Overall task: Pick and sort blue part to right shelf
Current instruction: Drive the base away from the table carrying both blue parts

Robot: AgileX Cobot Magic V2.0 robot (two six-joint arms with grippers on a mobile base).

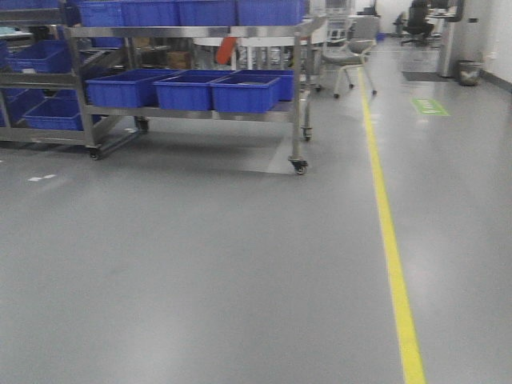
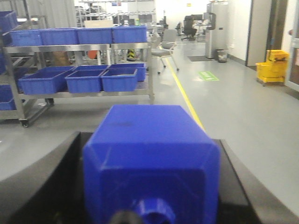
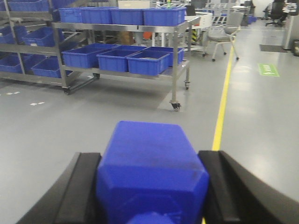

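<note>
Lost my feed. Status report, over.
Left gripper shut on blue part. Right gripper shut on second blue part. Right shelf ahead, not reached. Chair beside it, off path.

No legible text; green floor sign (image 1: 430,106) unreadable.
</note>
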